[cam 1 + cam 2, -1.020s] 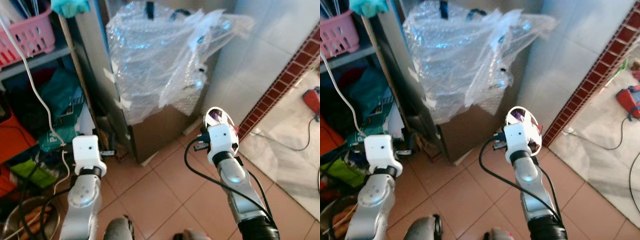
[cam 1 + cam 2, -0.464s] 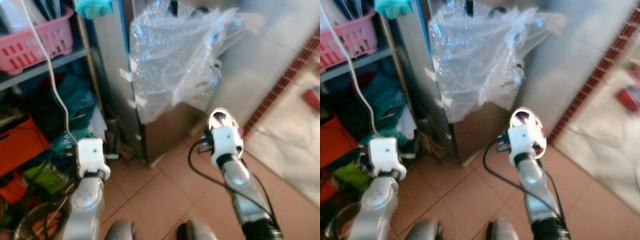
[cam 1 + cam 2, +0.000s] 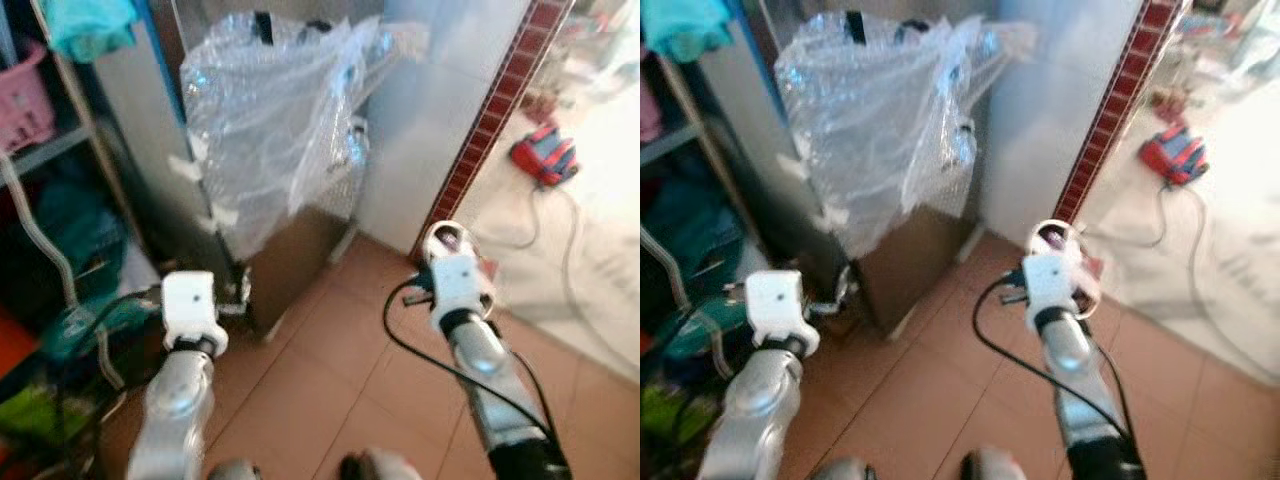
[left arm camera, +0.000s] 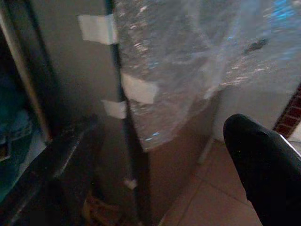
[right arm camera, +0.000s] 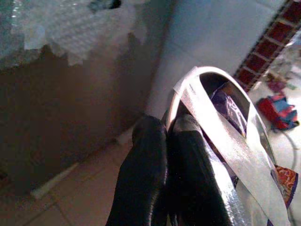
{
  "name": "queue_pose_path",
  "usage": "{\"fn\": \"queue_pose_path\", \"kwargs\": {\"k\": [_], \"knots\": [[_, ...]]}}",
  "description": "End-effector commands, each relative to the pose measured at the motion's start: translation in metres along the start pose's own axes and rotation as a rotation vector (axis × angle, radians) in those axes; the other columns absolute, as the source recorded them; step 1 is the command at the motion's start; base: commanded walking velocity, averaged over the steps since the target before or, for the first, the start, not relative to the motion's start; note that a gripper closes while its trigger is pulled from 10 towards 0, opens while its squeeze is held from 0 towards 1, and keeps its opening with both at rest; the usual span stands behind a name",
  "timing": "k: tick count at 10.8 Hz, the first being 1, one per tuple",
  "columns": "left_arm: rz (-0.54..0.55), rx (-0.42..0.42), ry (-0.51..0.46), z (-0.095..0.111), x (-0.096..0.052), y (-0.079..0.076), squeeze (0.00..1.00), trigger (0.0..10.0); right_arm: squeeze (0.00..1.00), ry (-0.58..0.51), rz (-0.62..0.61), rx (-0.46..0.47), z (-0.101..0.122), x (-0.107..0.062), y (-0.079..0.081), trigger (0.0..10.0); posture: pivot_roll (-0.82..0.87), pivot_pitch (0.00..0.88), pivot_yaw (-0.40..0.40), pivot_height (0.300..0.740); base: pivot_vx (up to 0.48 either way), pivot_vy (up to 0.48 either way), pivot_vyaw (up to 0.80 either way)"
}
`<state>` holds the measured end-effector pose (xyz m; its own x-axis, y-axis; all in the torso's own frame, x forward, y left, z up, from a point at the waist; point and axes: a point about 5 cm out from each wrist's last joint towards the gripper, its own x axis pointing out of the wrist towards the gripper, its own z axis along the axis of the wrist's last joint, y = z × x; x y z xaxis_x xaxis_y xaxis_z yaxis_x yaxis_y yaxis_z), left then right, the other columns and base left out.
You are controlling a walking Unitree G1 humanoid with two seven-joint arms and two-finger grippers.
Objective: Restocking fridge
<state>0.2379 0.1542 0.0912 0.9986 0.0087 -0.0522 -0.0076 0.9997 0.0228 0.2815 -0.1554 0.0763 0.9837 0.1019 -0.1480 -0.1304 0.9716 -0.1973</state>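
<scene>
Fridge point(image 3: 290, 255): grey-brown metal body, wrapped in clear, glinting bubble wrap point(image 3: 270, 110) fixed with white tape strips point(image 4: 96, 28). Floor tiles point(image 3: 330, 380): terracotta. Wall point(image 3: 430, 110): pale grey-white, with a dark red brick-pattern strip point(image 3: 490, 110). Right gripper point(image 5: 167, 141): black fingers; carried bag point(image 5: 235, 122) white with purple. Basket point(image 3: 25, 100): pink.

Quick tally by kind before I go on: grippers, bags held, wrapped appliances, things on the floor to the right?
Grippers: 2, left gripper and right gripper
Bags held: 1, white-handled bag in the right gripper
Bubble-wrapped fridge: 1
Red and blue object on floor: 1
Total: 5
</scene>
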Motion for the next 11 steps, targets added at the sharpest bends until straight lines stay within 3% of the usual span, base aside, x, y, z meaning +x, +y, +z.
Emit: {"fn": "queue_pose_path", "kwargs": {"k": [1,6,9,11], "knots": [[0.005,-0.006,-0.007,0.002,-0.001,0.002,0.00,10.0,0.00,-0.047,0.025,0.000,0.011,0.003,0.006,10.0,0.04,0.107,-0.028,0.740,0.450,0.000,0.00],[0.007,-0.021,0.009,0.000,-0.001,0.002,0.00,10.0,0.00,-0.048,0.016,-0.002,0.011,0.004,0.002,10.0,0.03,0.113,-0.022,0.740,0.381,0.246,0.00],[-0.016,-0.005,0.015,0.002,-0.001,0.001,0.00,10.0,0.00,-0.041,-0.006,0.012,0.007,0.003,0.003,10.0,0.05,0.113,-0.010,0.740,0.000,0.000,0.00],[0.024,0.027,-0.003,0.007,0.001,0.012,0.00,10.0,0.00,-0.031,-0.018,0.017,0.004,0.000,0.002,10.0,0.05,0.121,0.002,0.740,0.000,0.000,0.00]]}}
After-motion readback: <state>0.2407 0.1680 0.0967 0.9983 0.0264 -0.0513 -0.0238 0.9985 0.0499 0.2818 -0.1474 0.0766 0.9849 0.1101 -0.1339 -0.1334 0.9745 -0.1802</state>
